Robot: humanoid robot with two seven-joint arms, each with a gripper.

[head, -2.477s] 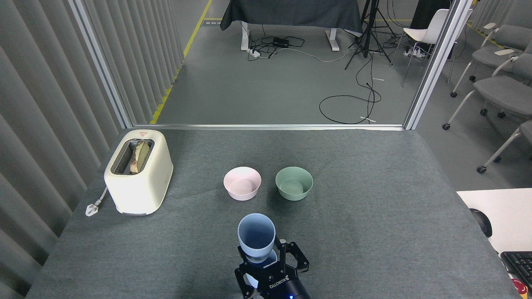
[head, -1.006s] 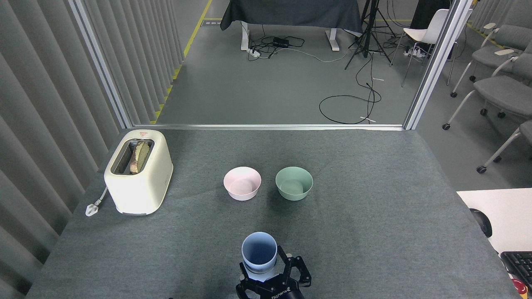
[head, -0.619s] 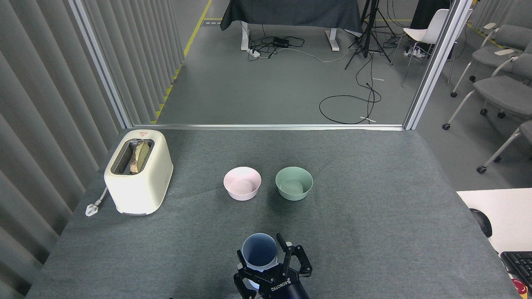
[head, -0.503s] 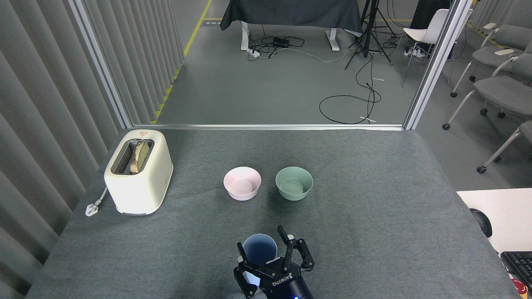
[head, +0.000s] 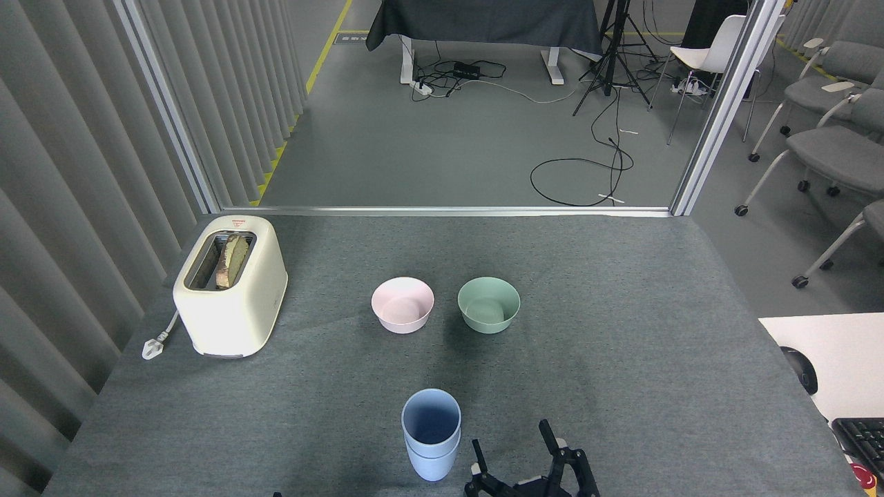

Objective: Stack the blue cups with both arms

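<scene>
Two blue cups stand nested on a grey table, released by an open robot gripper.

The grey table (head: 621,345) takes up much of the head view. At its left sits a cream toaster (head: 231,293) with bread in its slot. Near the middle, side by side, are a pink bowl (head: 402,304) and a green bowl (head: 488,304). At the near edge the blue cups (head: 431,433) stand upright, one inside the other, apparently stacked. Just right of them the right gripper (head: 514,455) has its fingers spread wide, holding nothing. The left gripper is out of sight.
</scene>
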